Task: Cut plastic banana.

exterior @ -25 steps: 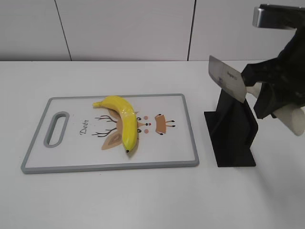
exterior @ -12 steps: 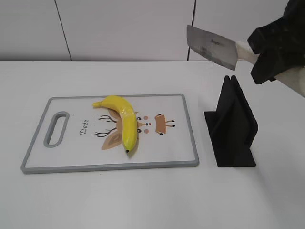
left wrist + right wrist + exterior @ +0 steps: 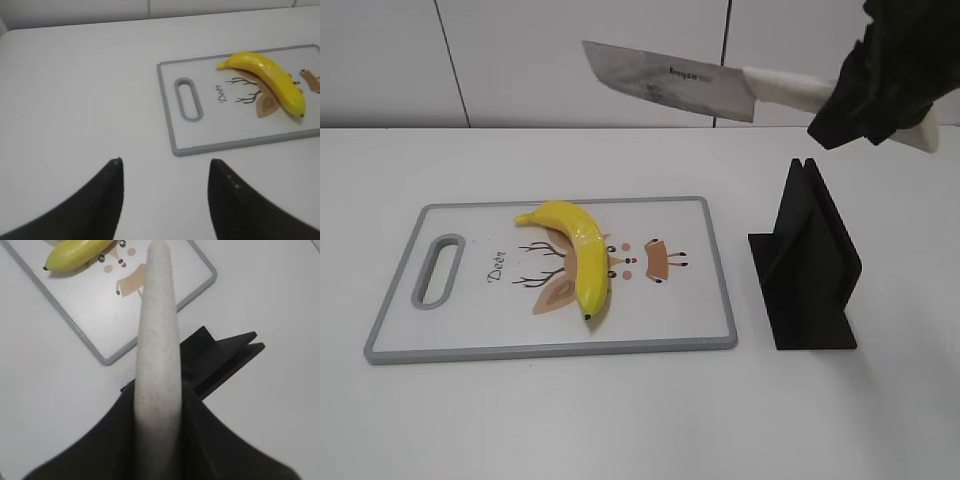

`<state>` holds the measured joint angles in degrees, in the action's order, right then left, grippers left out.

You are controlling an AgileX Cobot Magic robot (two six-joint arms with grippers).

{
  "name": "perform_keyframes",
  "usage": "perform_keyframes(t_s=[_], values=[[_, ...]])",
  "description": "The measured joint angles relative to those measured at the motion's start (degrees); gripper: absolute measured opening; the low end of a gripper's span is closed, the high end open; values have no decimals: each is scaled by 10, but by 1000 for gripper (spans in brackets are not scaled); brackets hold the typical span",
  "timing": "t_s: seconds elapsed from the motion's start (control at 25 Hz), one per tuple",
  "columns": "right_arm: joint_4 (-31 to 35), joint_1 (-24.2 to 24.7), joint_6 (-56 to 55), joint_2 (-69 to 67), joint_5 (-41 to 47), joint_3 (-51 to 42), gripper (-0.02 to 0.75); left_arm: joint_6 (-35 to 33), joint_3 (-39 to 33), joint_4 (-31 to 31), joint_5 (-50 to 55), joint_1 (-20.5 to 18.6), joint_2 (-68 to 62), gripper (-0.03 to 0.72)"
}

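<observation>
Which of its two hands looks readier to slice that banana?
The right hand: it already grips the knife, blade held in the air above the cutting board and banana. The left hand is open, empty, and off the board's handle end.

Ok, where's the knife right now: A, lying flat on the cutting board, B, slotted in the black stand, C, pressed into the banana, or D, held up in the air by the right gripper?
D: the right gripper holds the knife by its white handle, raised well above the cutting board and clear of the banana, while the black stand has nothing in its slot.
</observation>
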<state>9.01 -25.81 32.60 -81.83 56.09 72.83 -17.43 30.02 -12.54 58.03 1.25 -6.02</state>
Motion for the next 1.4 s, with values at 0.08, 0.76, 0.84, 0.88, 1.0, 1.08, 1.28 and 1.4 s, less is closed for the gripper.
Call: perform_keyframes(t_s=[0.08,0.76,0.84,0.88,1.0,1.08,1.28,1.4], values=[[1,0,44,-19,-2,10,170,-45,11,-28,-30,0,-48,506],[32,0,388,-205,45,211,170,-458,324,-283,-30,3,-532,506],[46,0,424,-222,49,223,170,-488,386,-286,1,15,-588,506],[54,0,441,-230,52,228,170,-497,410,-284,13,26,-610,506],[90,0,474,-253,64,235,170,-510,484,-250,38,69,-681,506],[111,0,484,-264,69,236,170,-512,519,-209,48,101,-726,506],[123,1,497,-274,72,236,170,-514,556,-158,71,153,-828,506],[142,13,502,-275,72,236,170,-518,557,-142,75,174,-884,506]])
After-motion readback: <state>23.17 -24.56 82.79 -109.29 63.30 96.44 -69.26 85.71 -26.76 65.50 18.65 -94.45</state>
